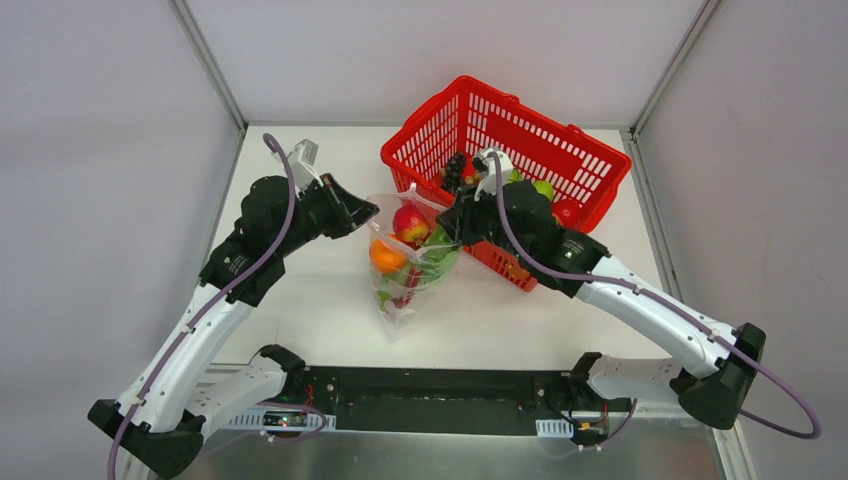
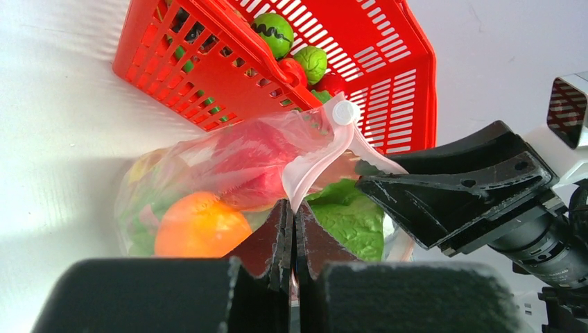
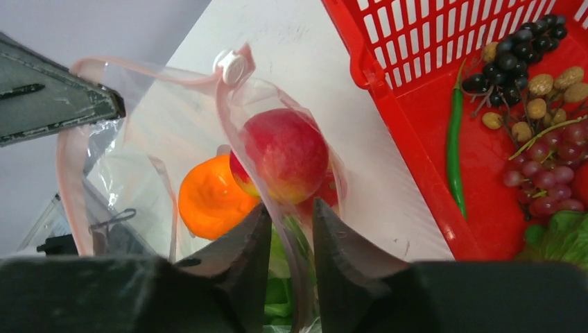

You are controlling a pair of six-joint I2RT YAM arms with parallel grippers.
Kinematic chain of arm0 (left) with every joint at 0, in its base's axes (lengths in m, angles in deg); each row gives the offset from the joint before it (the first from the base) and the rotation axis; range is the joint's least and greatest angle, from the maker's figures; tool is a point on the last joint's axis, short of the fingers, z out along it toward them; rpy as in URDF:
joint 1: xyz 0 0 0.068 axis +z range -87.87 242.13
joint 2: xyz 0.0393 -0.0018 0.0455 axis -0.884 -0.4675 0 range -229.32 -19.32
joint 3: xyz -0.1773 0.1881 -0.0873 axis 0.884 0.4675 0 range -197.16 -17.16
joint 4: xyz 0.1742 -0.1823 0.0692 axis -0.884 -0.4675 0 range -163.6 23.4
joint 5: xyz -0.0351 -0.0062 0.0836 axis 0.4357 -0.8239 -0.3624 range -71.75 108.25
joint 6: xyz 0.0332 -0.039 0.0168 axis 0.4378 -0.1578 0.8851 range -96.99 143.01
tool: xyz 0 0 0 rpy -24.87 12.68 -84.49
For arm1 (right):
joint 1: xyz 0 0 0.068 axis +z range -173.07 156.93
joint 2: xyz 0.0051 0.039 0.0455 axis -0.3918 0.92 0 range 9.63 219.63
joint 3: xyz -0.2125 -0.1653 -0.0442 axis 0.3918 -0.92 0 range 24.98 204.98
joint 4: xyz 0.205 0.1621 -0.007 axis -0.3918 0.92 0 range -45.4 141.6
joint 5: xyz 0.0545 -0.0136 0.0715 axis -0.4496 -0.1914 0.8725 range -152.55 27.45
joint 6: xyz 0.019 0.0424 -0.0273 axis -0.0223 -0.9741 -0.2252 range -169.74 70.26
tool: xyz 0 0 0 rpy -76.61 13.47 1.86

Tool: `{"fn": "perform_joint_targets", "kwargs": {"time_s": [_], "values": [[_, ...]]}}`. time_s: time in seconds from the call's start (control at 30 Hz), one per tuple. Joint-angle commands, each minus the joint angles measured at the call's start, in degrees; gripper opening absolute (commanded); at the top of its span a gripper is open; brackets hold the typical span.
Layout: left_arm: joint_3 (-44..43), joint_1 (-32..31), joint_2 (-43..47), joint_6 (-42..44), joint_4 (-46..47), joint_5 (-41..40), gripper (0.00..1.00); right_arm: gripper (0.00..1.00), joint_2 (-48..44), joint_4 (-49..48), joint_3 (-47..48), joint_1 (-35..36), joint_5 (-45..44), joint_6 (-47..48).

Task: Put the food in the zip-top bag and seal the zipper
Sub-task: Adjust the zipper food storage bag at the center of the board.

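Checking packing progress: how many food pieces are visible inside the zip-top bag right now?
4 in the zip-top bag: round red fruit near the mouth, orange piece beside it, leafy cabbage deeper in, another red piece low down. More may hide behind the crinkled plastic.

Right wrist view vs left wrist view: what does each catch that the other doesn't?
Right wrist only: dark grapes, red grapes and a green pod on the floor of the basket, plus the right fingers standing apart with the film of the bag between them.
Left wrist only: two green balls in the basket, and the left fingers shut on the bag's edge.
Both: the clear bag, the orange inside it, the white slider and the red basket.
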Motion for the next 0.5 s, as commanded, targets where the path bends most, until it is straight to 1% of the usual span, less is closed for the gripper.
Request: {"fn": "perform_joint_targets", "kwargs": {"time_s": [0.0,0.03,0.07,0.1,0.17,0.2,0.23,0.3,0.33,0.4,0.47], "values": [[-0.78,0.68,0.06,1.89,1.48,0.26,0.00,0.16,-0.96,-1.28,2.92,-0.21,3.71,2.51],[-1.00,0.68,-0.08,2.45,1.14,0.18,0.00,0.06,-1.25,-2.57,2.70,-0.19,4.00,2.62],[-1.57,0.68,-0.27,3.72,0.45,0.08,0.00,0.01,-1.55,-4.18,2.51,-0.31,4.46,2.61],[-2.98,0.68,-0.70,6.70,-1.45,-0.20,0.00,0.00,-1.71,-5.95,2.34,-0.28,5.15,2.65],[-8.86,0.68,-2.80,13.69,-10.06,-3.99,0.00,0.00,-1.71,-9.82,2.44,-0.26,7.52,2.62],[-12.11,0.68,-3.87,15.83,-13.90,-6.40,0.00,0.00,-1.48,-11.44,2.92,-0.30,10.37,2.51],[-14.48,0.68,-4.89,17.61,-15.90,-6.45,0.00,0.00,-1.15,-13.89,3.25,-0.31,13.07,1.91],[-16.97,0.68,-6.60,19.49,-16.53,-0.22,0.00,0.00,-0.29,-20.87,2.51,-0.35,19.63,0.79],[-17.45,0.68,-7.29,19.41,-15.85,4.43,0.00,0.00,0.54,-23.59,2.10,-0.38,21.11,0.10],[-16.88,0.68,-7.85,17.74,-13.09,11.83,0.00,0.00,3.43,-25.05,2.68,-0.52,19.05,-1.39],[-14.78,0.68,-7.70,15.05,-10.66,14.30,0.01,0.00,7.31,-22.52,4.65,-1.53,15.04,-2.96]]}}
